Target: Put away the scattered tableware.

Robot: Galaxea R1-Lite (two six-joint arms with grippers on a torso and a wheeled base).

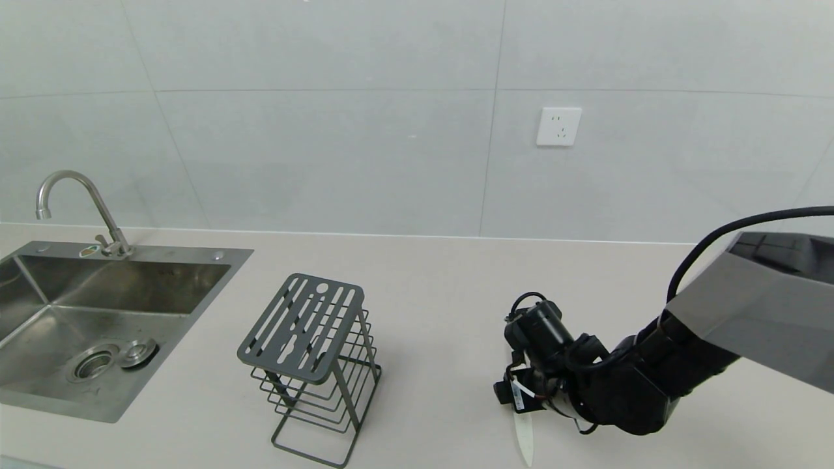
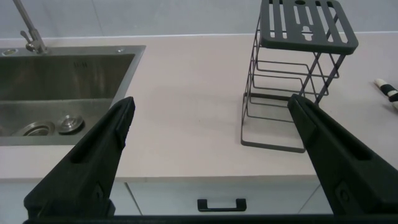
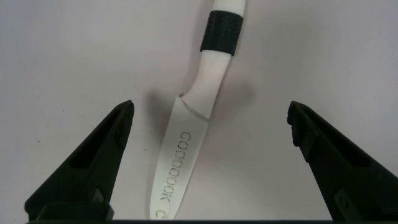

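**Right gripper over knife, no grasp yet**

Right gripper [image 3: 211, 112]: 2 jaws spread wide, straddling the white ceramic knife with a black-banded handle [image 1: 524, 440], nothing clamped. The knife lies flat on the beige countertop [image 1: 443, 293], well right of the dark grey wire knife rack with slotted top [image 1: 306, 326]. My call: drop straight down, centre on the handle by the band, not the blade. Close slowly, it's thin and could skid. Left gripper [image 2: 211, 102]: jaws apart, empty, in front of the rack.

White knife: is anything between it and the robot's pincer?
No, nothing visible is in the way. The right pincer hangs open above the white knife, which lies flat on the counter.
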